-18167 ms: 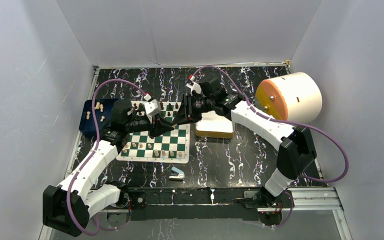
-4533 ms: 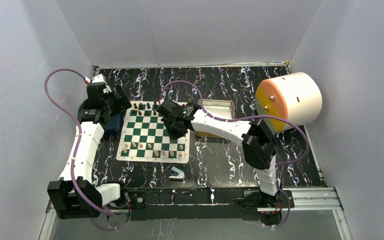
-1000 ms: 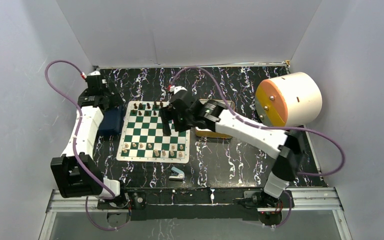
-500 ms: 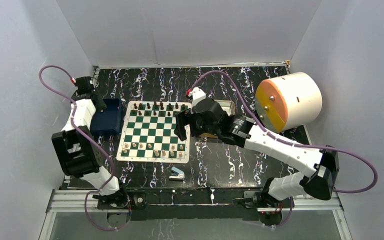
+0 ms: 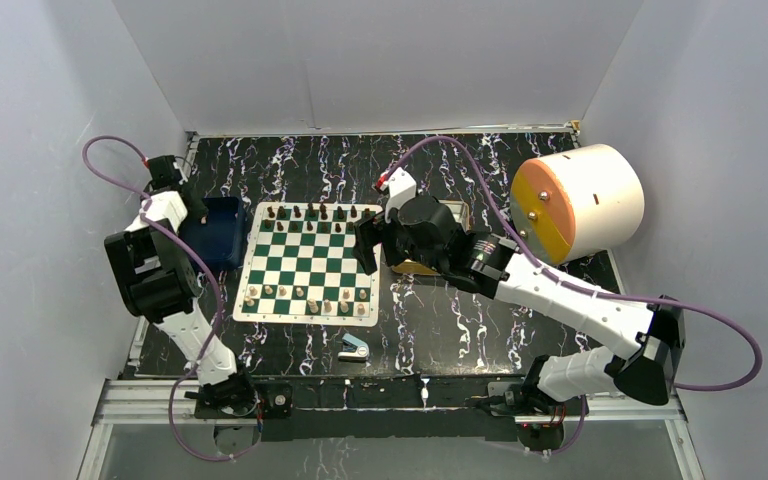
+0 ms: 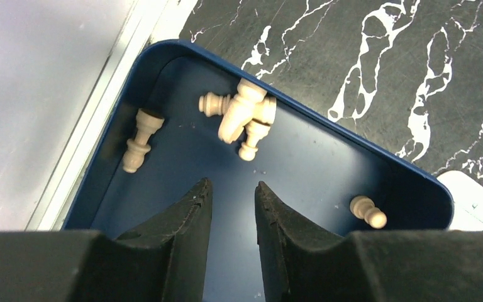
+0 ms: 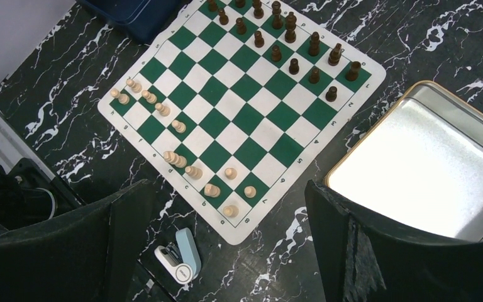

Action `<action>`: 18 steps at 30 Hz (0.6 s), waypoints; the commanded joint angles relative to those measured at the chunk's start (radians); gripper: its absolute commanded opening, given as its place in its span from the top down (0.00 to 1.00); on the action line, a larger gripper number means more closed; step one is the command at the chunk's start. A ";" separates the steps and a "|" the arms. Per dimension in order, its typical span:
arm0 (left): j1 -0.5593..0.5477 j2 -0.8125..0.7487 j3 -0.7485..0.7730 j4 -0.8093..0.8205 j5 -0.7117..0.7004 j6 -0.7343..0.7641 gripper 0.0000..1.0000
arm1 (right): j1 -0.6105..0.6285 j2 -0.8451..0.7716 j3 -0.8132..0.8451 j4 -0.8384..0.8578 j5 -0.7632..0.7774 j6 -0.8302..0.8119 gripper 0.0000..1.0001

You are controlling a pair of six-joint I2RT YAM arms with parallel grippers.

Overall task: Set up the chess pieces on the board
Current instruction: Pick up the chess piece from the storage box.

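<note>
Right wrist view: the board (image 7: 246, 118) has a cream border with tiny dark characters.
- One row runs along the edge facing the lower left of the frame, roughly one mark per square.
- A second row runs along the edge facing the lower right.
- All are small. Some along the lower-right edge are readable as digits; those along the lower-left edge are too small to tell any letter or digit.

Top view: same border, marks not resolved.

Left wrist view: nothing legible.

No other readable print, brand or number in any view.
</note>
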 commanded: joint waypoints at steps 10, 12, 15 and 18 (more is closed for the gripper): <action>0.015 0.075 0.049 0.125 0.004 0.027 0.62 | -0.007 0.022 0.002 0.090 0.036 -0.074 0.01; 0.015 0.081 0.051 0.130 -0.005 0.036 0.62 | -0.007 0.030 0.004 0.092 0.036 -0.077 0.01; 0.017 0.090 0.050 0.144 -0.003 0.048 0.62 | -0.008 0.046 0.013 0.089 0.032 -0.079 0.01; 0.018 0.108 0.063 0.139 -0.005 0.054 0.62 | -0.010 0.057 0.022 0.093 0.035 -0.083 0.01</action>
